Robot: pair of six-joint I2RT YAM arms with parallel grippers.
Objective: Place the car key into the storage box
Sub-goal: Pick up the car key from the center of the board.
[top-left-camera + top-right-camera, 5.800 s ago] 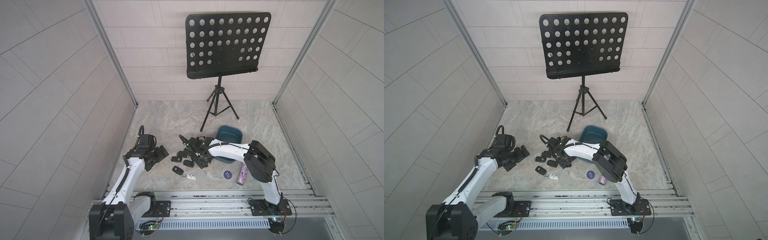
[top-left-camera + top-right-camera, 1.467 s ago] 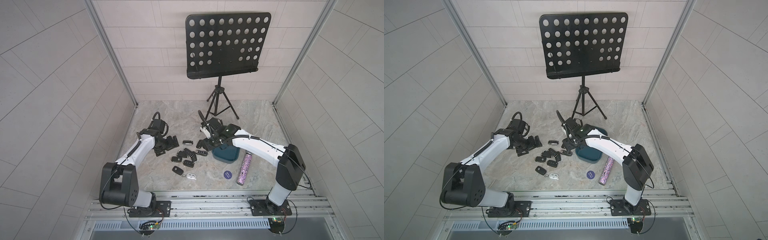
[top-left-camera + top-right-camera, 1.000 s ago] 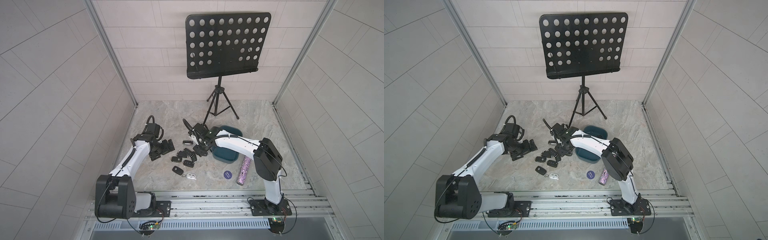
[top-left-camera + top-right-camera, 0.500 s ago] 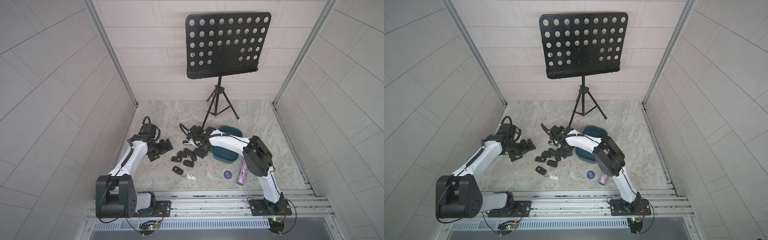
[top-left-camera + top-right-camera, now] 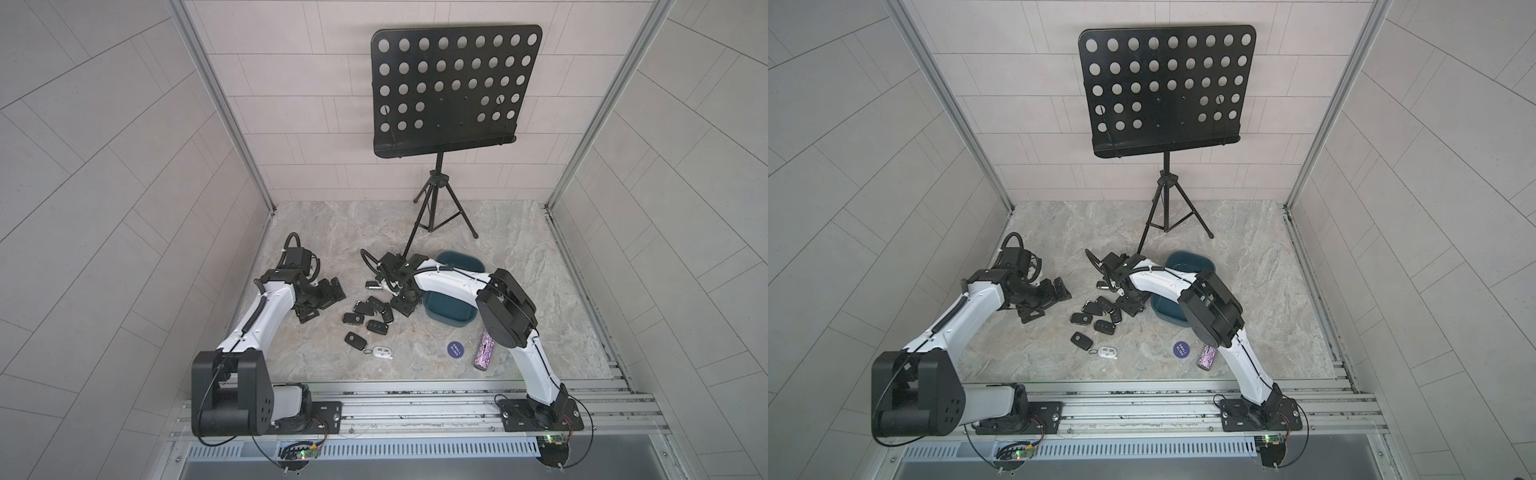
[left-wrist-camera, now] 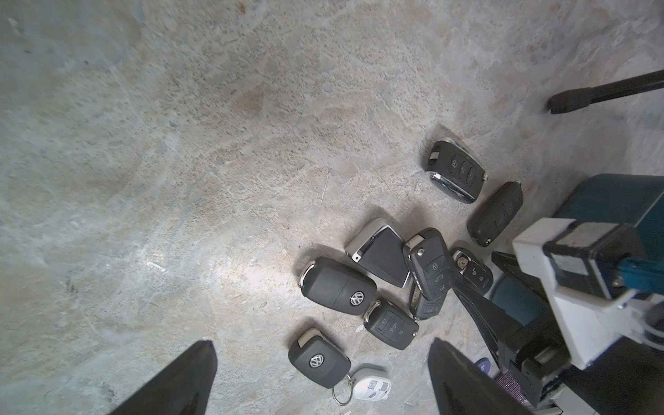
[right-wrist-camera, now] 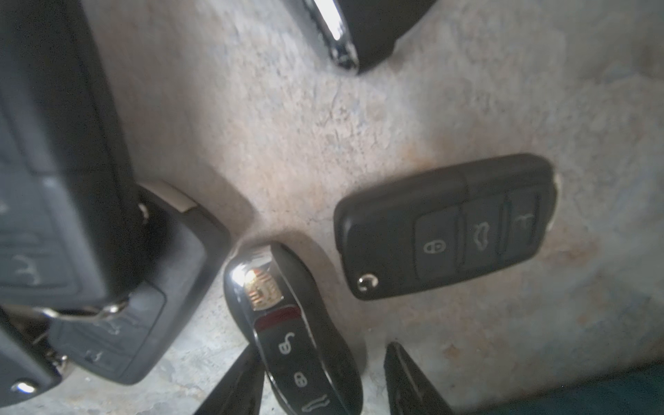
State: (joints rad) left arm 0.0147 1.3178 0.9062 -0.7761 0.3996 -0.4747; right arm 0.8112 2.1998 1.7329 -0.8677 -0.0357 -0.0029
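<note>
Since 1.5 seconds ago the right arm has folded its elbow back, and the right claw (image 5: 405, 305) has come down low at the edge of the pile of keys (image 5: 376, 305). The left arm has pulled back a little too. Seen from the right wrist, the car key (image 7: 294, 323) is the shiny black key with a silver tip and a small crest. It lies flat on the stone floor (image 5: 332, 232), and its button end sits between the 2 black fingers (image 7: 233, 391) of the right claw. It lies close up against 1 finger, and a strip of bare floor shows between it and the other finger. So this claw stands partly apart around the key and is not squeezing it. The storage box (image 5: 451, 311) is just beside the right claw, on the side of the finger that is farther from the key. The key is outside the box, on the floor close to its wall. A flip key (image 7: 445, 226) with 3 buttons lies near the car key but apart from it. The left claw (image 5: 322, 297) hangs on the other side of the pile, spread wide, with nothing in it.
</note>
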